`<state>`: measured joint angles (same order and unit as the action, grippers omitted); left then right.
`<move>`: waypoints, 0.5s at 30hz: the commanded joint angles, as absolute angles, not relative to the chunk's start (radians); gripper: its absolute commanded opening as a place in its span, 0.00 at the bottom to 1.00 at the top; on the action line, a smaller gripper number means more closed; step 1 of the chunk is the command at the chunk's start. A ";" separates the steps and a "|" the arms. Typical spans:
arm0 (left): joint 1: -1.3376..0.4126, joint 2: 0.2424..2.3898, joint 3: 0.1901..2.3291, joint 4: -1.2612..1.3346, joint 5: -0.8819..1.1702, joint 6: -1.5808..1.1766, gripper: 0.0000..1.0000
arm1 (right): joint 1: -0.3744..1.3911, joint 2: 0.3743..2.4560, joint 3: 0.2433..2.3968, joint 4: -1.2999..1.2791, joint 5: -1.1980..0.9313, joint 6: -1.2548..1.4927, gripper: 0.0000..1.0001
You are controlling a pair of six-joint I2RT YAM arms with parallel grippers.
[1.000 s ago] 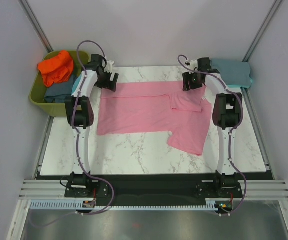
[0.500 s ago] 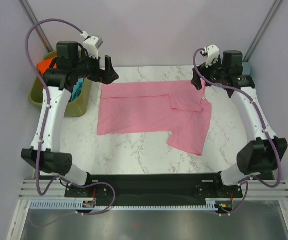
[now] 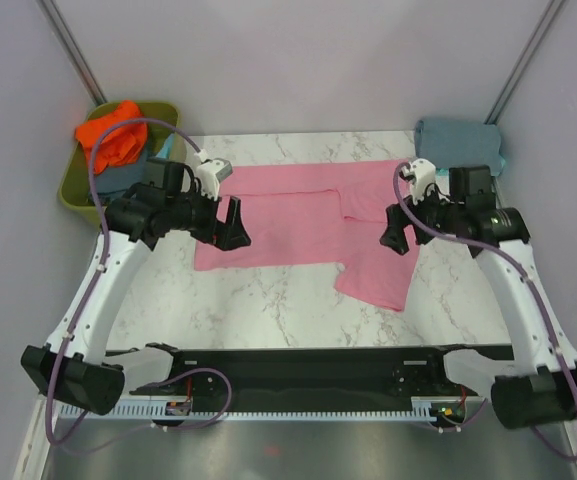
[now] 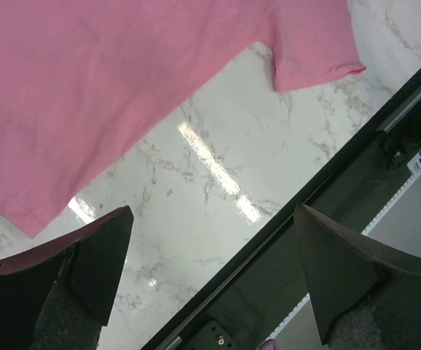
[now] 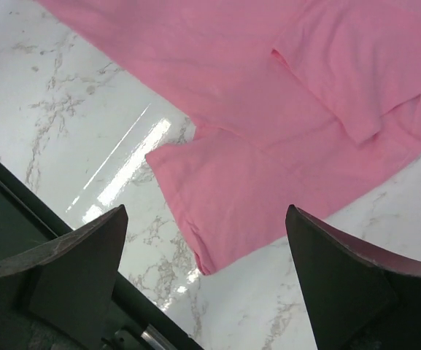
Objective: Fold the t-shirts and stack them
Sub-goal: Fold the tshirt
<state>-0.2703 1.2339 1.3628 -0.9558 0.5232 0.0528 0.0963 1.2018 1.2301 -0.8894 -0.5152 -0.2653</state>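
The pink t-shirt (image 3: 298,220) lies partly folded on the marble table (image 3: 268,300), one sleeve hanging toward the front right. It also shows in the left wrist view (image 4: 122,80) and the right wrist view (image 5: 268,131). My left gripper (image 3: 231,226) is open and empty above the shirt's left edge. My right gripper (image 3: 396,229) is open and empty above the shirt's right part. An orange t-shirt (image 3: 113,135) and a slate-blue one (image 3: 118,178) lie in the olive tub (image 3: 73,190). A folded grey-blue t-shirt (image 3: 458,140) on a turquoise one (image 3: 498,162) sits at the back right.
The black front rail (image 3: 308,365) runs along the table's near edge and shows in the left wrist view (image 4: 327,219). The tub stands on the table's back left corner. Bare marble lies in front of the pink shirt.
Both arms have swung from the table's back edge forward, and now hover over the pink shirt's left and right sides. The shirt has not moved.
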 commanded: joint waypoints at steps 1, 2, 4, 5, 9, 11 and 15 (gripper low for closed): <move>-0.267 1.114 1.307 -0.948 0.431 0.124 0.99 | 0.153 0.991 1.192 -0.917 -0.448 -0.452 0.98; -0.265 1.073 1.271 -0.948 0.431 0.124 0.99 | 0.164 0.927 1.160 -0.910 -0.408 -0.519 0.98; -0.267 1.025 1.226 -0.948 0.431 0.124 0.99 | 0.176 0.872 1.059 -0.916 -0.321 -0.621 0.98; -0.267 1.005 1.176 -0.948 0.431 0.124 0.99 | 0.178 0.817 1.025 -0.922 -0.307 -0.671 0.98; -0.267 0.971 1.077 -0.937 0.261 0.031 0.88 | 0.181 0.695 0.850 -0.919 -0.284 -0.874 0.98; -0.267 0.994 1.056 -0.936 0.357 0.060 0.89 | 0.181 0.661 0.793 -0.919 -0.258 -0.928 0.98; -0.264 1.083 1.049 -0.911 0.425 0.161 0.99 | 0.181 0.669 0.669 -0.937 -0.261 -1.032 0.98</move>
<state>-0.2695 1.0397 1.0554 -0.9504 0.3695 0.0910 0.1749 0.6712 0.7120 -0.9295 -0.2783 -0.8742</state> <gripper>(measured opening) 0.991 0.979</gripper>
